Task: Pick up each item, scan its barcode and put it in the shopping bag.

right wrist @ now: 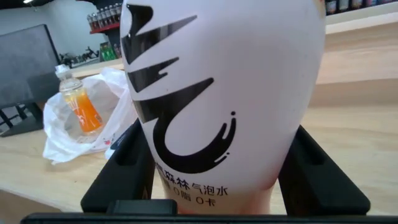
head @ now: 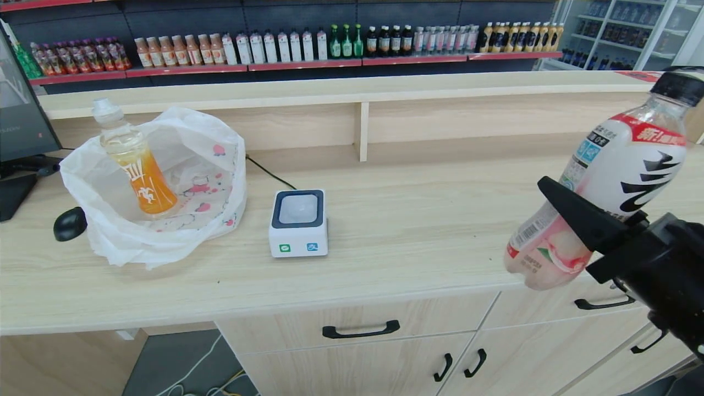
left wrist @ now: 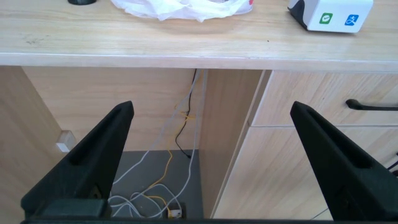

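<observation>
My right gripper [head: 591, 228] is shut on a white-labelled peach drink bottle [head: 608, 176] with a black cap, held tilted in the air over the counter's front right edge. Up close, the same bottle [right wrist: 221, 93] sits between the gripper's fingers [right wrist: 121, 174]. A white barcode scanner [head: 298, 223] stands mid-counter. To its left the white shopping bag [head: 209, 181] holds an upright orange drink bottle [head: 137, 165]. My left gripper [left wrist: 211, 162] hangs open in front of the counter's front edge, nothing between its fingers; the scanner [left wrist: 329, 14] and bag [left wrist: 180, 9] lie beyond it.
A black mouse [head: 70, 223] and a monitor [head: 22, 115] sit at the counter's far left. A cable [head: 269, 173] runs from the scanner to the back. A raised wooden ledge [head: 341, 91] borders the counter's rear. Drawers with black handles [head: 360, 331] lie below.
</observation>
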You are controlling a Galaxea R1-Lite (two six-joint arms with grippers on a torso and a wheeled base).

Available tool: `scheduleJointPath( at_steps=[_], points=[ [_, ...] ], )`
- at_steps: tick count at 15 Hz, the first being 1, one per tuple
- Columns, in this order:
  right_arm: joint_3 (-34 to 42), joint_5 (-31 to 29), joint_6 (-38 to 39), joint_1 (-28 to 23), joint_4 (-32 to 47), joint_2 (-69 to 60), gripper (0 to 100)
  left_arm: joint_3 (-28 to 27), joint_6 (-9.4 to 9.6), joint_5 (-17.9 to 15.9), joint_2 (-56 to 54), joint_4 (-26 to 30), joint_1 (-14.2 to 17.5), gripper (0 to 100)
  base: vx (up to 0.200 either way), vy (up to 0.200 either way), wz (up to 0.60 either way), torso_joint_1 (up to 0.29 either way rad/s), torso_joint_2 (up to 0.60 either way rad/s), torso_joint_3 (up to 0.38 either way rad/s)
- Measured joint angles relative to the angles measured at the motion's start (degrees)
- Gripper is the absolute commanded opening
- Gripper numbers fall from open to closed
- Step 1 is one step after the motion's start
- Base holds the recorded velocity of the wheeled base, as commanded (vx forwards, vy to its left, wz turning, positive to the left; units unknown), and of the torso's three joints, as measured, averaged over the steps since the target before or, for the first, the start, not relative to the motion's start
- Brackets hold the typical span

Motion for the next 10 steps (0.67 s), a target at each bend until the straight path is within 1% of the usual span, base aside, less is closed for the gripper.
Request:
scheduleJointPath(
  at_steps=[1, 3, 4, 5, 8, 10],
  points=[
    [0.73, 0.49, 0.71, 0.11, 0.0, -0.61, 0, 0.0, 0.0, 0.0, 0.0, 0.0, 0.0, 100, 0.0, 0.0, 0.0, 0.0, 0.0, 0.0],
    [1.57, 5.86, 3.47, 0.23, 0.02, -1.4, 0, 0.0, 0.0, 0.0, 0.0, 0.0, 0.0, 100, 0.0, 0.0, 0.0, 0.0, 0.0, 0.0],
    [1.74, 7.57, 4.21, 0.23, 0.0, -1.57, 0, 0.0, 0.0, -0.02, 0.0, 0.0, 0.0, 100, 0.0, 0.0, 0.0, 0.0, 0.0, 0.0],
    [1.96, 10.98, 5.91, 0.23, 0.0, -1.55, 0, 0.0, 0.0, 0.0, 0.0, 0.0, 0.0, 100, 0.0, 0.0, 0.0, 0.0, 0.0, 0.0],
    [1.48, 16.91, 9.94, 0.41, 0.02, -0.48, 0, 0.0, 0.0, 0.0, 0.0, 0.0, 0.0, 100, 0.0, 0.0, 0.0, 0.0, 0.0, 0.0],
    [0.67, 19.4, 14.2, 1.79, 0.02, 0.66, 0, 0.0, 0.0, 0.0, 0.0, 0.0, 0.0, 100, 0.0, 0.0, 0.0, 0.0, 0.0, 0.0]
  ],
)
